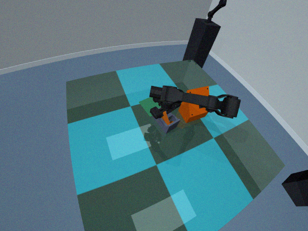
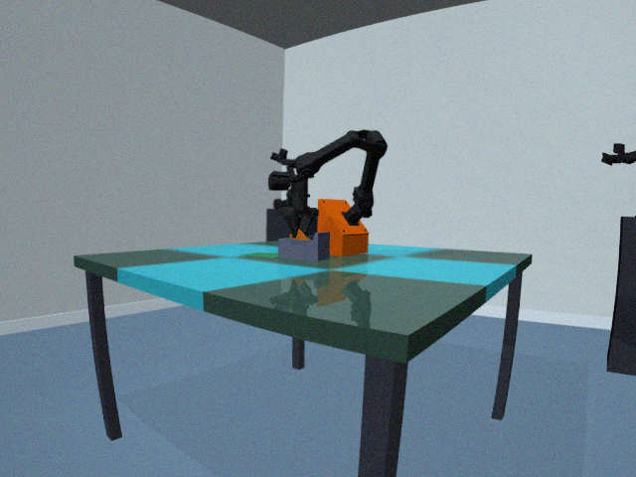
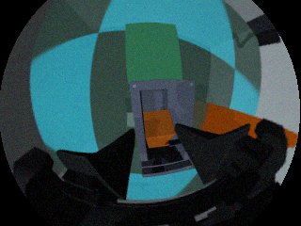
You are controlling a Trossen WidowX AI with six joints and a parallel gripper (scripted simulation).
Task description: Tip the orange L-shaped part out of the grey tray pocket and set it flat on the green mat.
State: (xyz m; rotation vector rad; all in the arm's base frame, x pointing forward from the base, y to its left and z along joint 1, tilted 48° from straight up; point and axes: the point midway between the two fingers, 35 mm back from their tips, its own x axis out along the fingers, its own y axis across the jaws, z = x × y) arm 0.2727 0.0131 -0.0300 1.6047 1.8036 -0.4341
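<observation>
Our fingers are down at the grey tray (image 1: 167, 124), and they stand partly open, one on each side. They hold nothing right now. The orange part (image 1: 166, 118) is in the tray, but it is not lying flat. One end sticks up out of the pocket, tilted. We think this is the end we want to pinch, because it is the only bit that pokes out where fingers can get around it.

In the wrist view the orange part (image 3: 158, 127) lies across the tray (image 3: 165, 131), between our two dark fingers. The fingers are open wide enough to go around it, so we think the next step is to close on it. We cannot tell if a finger is touching the part yet.

The green mat (image 1: 148, 105) lies flat on the desk (image 2: 359, 308) just beside the tray, on its far side as the wrist camera looks. That is where the part must go, top side up.

The tray has walls, so we need to lift the part up before we slide it over. The big orange block (image 2: 341, 231) under the arm stands close on one side of the tray. Toward the mat no other thing stands in the way, so that way looks easy. The desk edges are well apart from the tray and mat.
</observation>
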